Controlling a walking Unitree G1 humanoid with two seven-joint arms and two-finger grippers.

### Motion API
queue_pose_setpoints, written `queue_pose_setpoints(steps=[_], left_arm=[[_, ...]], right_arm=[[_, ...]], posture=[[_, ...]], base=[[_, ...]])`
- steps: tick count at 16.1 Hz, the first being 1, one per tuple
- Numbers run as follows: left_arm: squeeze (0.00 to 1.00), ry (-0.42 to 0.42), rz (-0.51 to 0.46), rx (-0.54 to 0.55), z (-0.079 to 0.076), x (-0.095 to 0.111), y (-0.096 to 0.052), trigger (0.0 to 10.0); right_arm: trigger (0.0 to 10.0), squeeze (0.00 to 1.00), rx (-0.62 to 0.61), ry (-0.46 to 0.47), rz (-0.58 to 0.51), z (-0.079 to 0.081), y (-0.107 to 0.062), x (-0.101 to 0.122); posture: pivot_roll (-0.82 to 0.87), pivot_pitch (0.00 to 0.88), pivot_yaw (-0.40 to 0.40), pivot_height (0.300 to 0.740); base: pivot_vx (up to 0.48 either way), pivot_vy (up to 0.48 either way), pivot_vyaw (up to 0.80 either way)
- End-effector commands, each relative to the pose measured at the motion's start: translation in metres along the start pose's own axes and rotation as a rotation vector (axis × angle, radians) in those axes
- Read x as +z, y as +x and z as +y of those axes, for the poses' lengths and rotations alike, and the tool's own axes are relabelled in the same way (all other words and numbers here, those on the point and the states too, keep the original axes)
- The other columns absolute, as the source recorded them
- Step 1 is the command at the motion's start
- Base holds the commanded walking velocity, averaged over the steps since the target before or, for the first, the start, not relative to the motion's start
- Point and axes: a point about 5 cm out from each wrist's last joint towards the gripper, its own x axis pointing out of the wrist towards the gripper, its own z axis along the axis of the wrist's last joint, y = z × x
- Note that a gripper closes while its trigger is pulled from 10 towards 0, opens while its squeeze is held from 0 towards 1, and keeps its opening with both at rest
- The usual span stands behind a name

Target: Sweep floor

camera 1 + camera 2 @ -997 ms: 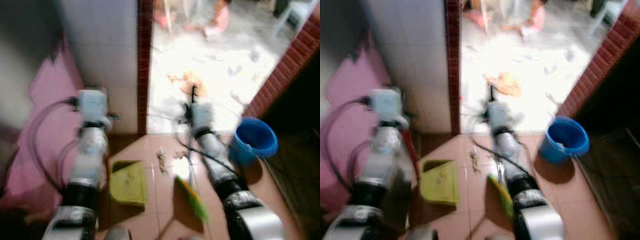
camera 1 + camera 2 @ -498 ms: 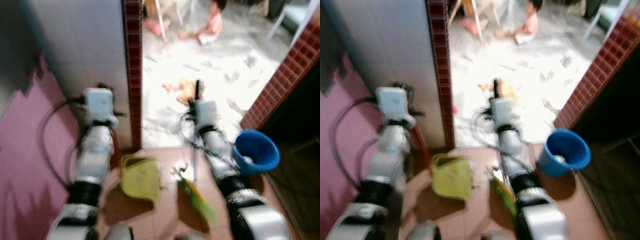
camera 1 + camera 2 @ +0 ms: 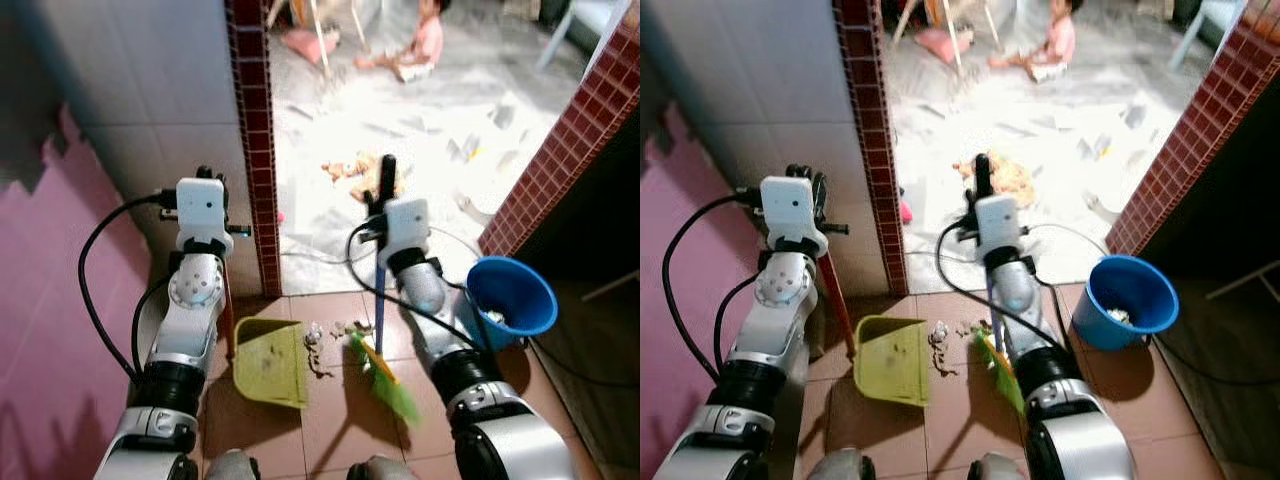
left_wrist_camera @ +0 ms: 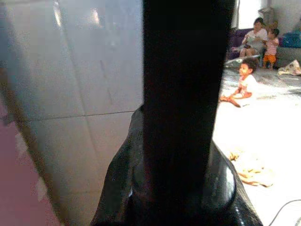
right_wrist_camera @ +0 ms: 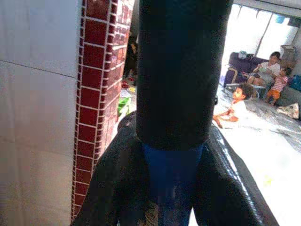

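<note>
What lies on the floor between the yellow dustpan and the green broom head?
In the left eye view, a small pile of debris sits on bare tiles between the dustpan and the broom head.

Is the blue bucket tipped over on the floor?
No, the blue bucket stands upright on the floor, its open mouth facing up with a little trash inside.
</note>
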Motion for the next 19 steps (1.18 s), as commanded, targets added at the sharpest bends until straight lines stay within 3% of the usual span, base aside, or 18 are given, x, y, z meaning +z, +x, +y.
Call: queue_pose_setpoints(steps=[1, 6, 14, 17, 19], left_arm=[[0.00, 0.031, -0.070, 0.018, 0.003, 0.014, 0.007, 10.0], [0.00, 0.043, -0.057, 0.024, -0.001, 0.009, 0.005, 10.0], [0.00, 0.022, -0.046, 0.076, 0.003, -0.003, 0.004, 10.0], [0.00, 0.006, -0.036, 0.124, 0.000, -0.006, 0.010, 10.0], [0.00, -0.039, 0.003, 0.137, -0.011, -0.012, 0.014, 10.0]], right_arm=[[10.0, 0.00, -0.001, -0.013, -0.032, -0.004, 0.004, 0.007], [10.0, 0.00, -0.044, -0.016, -0.058, -0.005, 0.001, 0.011], [10.0, 0.00, -0.128, -0.012, -0.053, -0.015, -0.011, 0.016], [10.0, 0.00, -0.165, -0.035, -0.051, -0.023, -0.014, 0.020], [10.0, 0.00, -0.194, -0.086, -0.062, -0.031, -0.011, 0.027]], posture=[[0.01, 0.028, -0.012, 0.740], [-0.02, 0.042, 0.021, 0.740], [-0.06, 0.224, 0.049, 0.740], [-0.09, 0.273, 0.045, 0.740], [-0.11, 0.287, 0.033, 0.740]], base=[[0.000, 0.000, 0.00], [0.000, 0.000, 0.00], [0.000, 0.000, 0.00], [0.000, 0.000, 0.00], [0.000, 0.000, 0.00]])
